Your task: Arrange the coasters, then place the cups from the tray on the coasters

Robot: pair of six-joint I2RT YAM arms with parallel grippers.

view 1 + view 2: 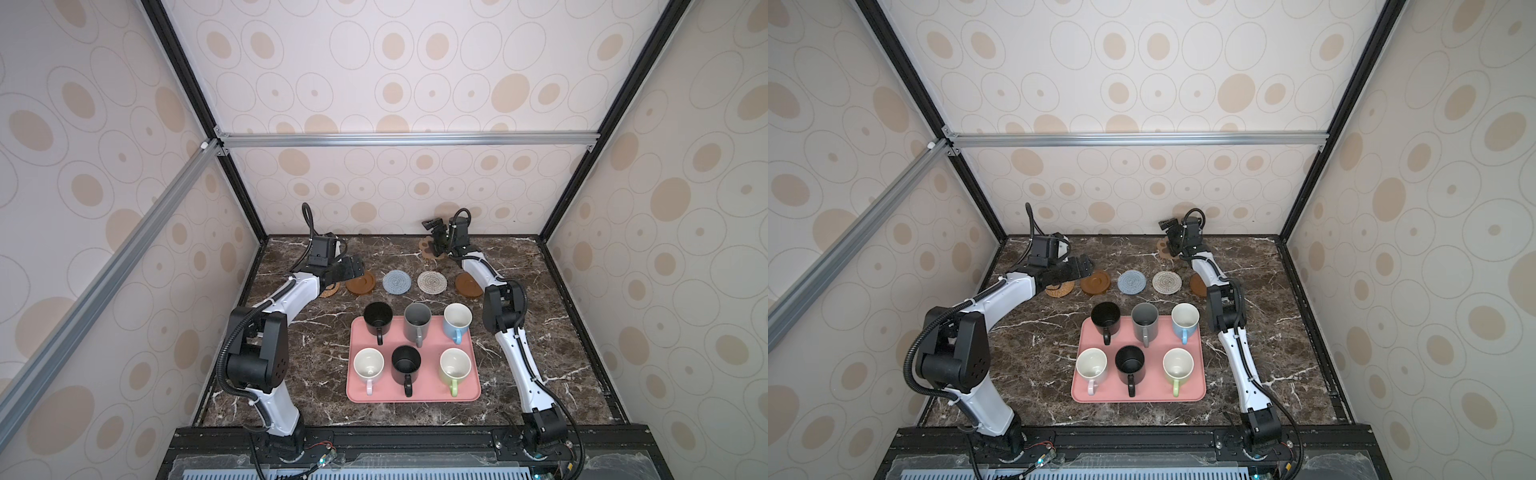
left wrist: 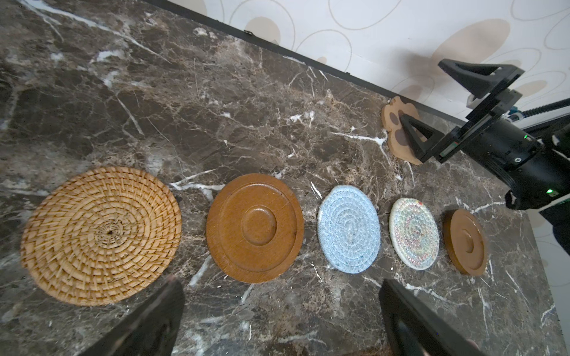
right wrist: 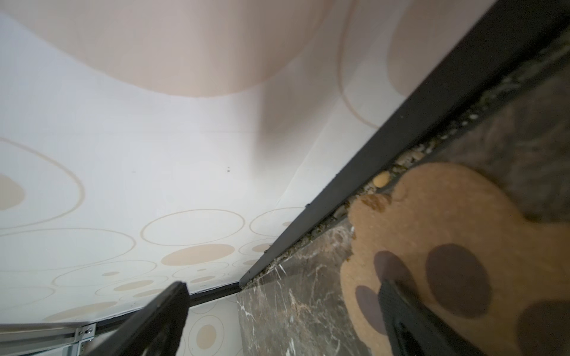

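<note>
1. Nearest the bases, well behind both sets of fingers and between the two arms: pink tray (image 1: 432, 392) on the counter (image 1: 561, 328). It holds all six cups upright with handles toward the bases. Near row: pink mug (image 1: 368, 365), black mug (image 1: 406, 365), green mug (image 1: 455, 365). Far row: second black mug (image 1: 378, 318), grey mug (image 1: 417, 320), blue mug (image 1: 457, 320). No cup is on a coaster yet.
2. Next out, left fingers (image 2: 154, 317): spread wide, empty, hanging over one end of the coaster row. Ahead of them five lie flat in line, each apart from its neighbour: rattan coaster (image 2: 101, 235), brown disc (image 2: 254, 228), blue knit coaster (image 2: 348, 229), cream knit coaster (image 2: 414, 233), second brown disc (image 2: 465, 242). The last is furthest from these fingers.
3. Farthest, right fingers (image 3: 407, 320): spread wide, gripping nothing. They are rolled so one finger is low and the other is up in the air by the far wall (image 3: 154, 154).
4. Key relation: the paw coaster (image 3: 447, 222) lies flat directly under the low right finger, close to the wall strip and out of line beyond the row. Touching or just above, can't tell. Its long axis is unclear. It is well apart from the left fingers, so the right arm is nearer.
5. Judgement: arranging stage, five of six lined up. Next is likely dragging the paw back toward the row. It's flat with little edge to pinch, so it could slip.
</note>
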